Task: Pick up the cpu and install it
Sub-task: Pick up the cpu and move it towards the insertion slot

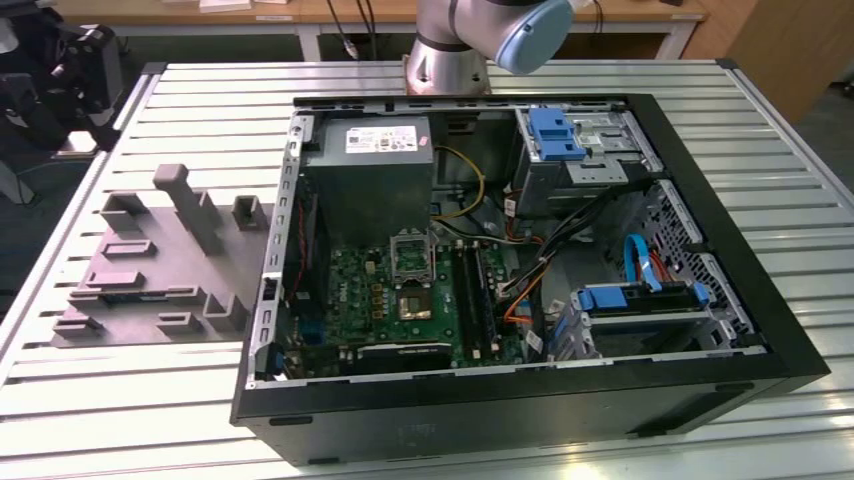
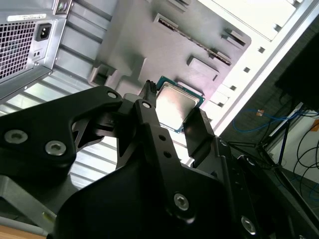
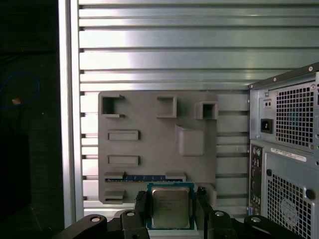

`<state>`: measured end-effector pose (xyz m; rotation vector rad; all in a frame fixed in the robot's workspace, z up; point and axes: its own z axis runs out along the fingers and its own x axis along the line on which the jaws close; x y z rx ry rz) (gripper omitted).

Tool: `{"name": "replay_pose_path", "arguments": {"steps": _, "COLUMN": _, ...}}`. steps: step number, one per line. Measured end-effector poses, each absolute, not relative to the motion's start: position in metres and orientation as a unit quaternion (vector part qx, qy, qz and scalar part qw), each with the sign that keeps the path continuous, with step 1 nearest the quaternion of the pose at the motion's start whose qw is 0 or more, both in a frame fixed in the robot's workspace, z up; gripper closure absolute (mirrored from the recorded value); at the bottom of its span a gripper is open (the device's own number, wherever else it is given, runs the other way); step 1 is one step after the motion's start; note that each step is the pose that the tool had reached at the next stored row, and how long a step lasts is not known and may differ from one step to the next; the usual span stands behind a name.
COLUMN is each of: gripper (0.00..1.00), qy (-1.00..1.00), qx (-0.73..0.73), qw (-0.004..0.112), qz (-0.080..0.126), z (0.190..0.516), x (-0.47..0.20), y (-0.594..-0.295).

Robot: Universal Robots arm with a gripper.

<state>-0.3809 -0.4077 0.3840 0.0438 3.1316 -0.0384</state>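
**Cpu pinched in jaws, clear of the tray**

I see the gripper [image 3: 171,204] with its jaws pinching the cpu [image 3: 170,208] by two opposite edges. The pale metal top faces the camera in both wrist views. The chip hangs well above the grey tray [image 3: 149,119], touching nothing else. The tray lies on the slatted table [image 3: 149,45], just beside the case [image 3: 289,149]. In the exterior view the case lies open on its side. The green board [image 1: 400,300] is inside, with the socket [image 1: 411,255] on it.

Between jaws, cpu [image 3: 171,206]; fixture tray [image 1: 140,290] on table [image 1: 134,400], exterior view's left of computer case [image 1: 467,420].
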Motion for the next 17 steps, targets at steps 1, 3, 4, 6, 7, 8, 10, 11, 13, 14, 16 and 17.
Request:
{"name": "replay_pose_path", "arguments": {"steps": 1, "gripper": 0.53, "qy": 1.000, "qx": 0.014, "qw": 0.005, "qz": -0.012, "z": 0.3840, "x": -0.3807, "y": -0.4077}}
{"name": "replay_pose_path", "arguments": {"steps": 3, "gripper": 0.53, "qy": 1.000, "qx": 0.014, "qw": 0.005, "qz": -0.012, "z": 0.3840, "x": -0.3804, "y": -0.4077}}
{"name": "replay_pose_path", "arguments": {"steps": 4, "gripper": 0.53, "qy": 1.000, "qx": 0.014, "qw": 0.005, "qz": -0.012, "z": 0.3840, "x": -0.3801, "y": -0.4077}}
{"name": "replay_pose_path", "arguments": {"steps": 6, "gripper": 0.53, "qy": 1.000, "qx": 0.014, "qw": 0.005, "qz": -0.012, "z": 0.3840, "x": -0.3797, "y": -0.4077}}
{"name": "replay_pose_path", "arguments": {"steps": 7, "gripper": 0.53, "qy": 1.000, "qx": 0.014, "qw": 0.005, "qz": -0.012, "z": 0.3840, "x": -0.3795, "y": -0.4077}}
{"name": "replay_pose_path", "arguments": {"steps": 8, "gripper": 0.53, "qy": 1.000, "qx": 0.014, "qw": 0.005, "qz": -0.012, "z": 0.3840, "x": -0.3793, "y": -0.4077}}
{"name": "replay_pose_path", "arguments": {"steps": 10, "gripper": 0.53, "qy": 1.000, "qx": 0.014, "qw": 0.005, "qz": -0.012, "z": 0.3840, "x": -0.3790, "y": -0.4077}}
{"name": "replay_pose_path", "arguments": {"steps": 11, "gripper": 0.53, "qy": 1.000, "qx": 0.014, "qw": 0.005, "qz": -0.012, "z": 0.3840, "x": -0.3788, "y": -0.4077}}
{"name": "replay_pose_path", "arguments": {"steps": 13, "gripper": 0.53, "qy": 1.000, "qx": 0.014, "qw": 0.005, "qz": -0.012, "z": 0.3840, "x": -0.3785, "y": -0.4077}}
{"name": "replay_pose_path", "arguments": {"steps": 14, "gripper": 0.53, "qy": 1.000, "qx": 0.014, "qw": 0.005, "qz": -0.012, "z": 0.3840, "x": -0.3782, "y": -0.4077}}
{"name": "replay_pose_path", "arguments": {"steps": 16, "gripper": 0.53, "qy": 1.000, "qx": 0.014, "qw": 0.005, "qz": -0.012, "z": 0.3840, "x": -0.3779, "y": -0.4077}}
{"name": "replay_pose_path", "arguments": {"steps": 17, "gripper": 0.53, "qy": 1.000, "qx": 0.014, "qw": 0.005, "qz": -0.012, "z": 0.3840, "x": -0.3762, "y": -0.4077}}
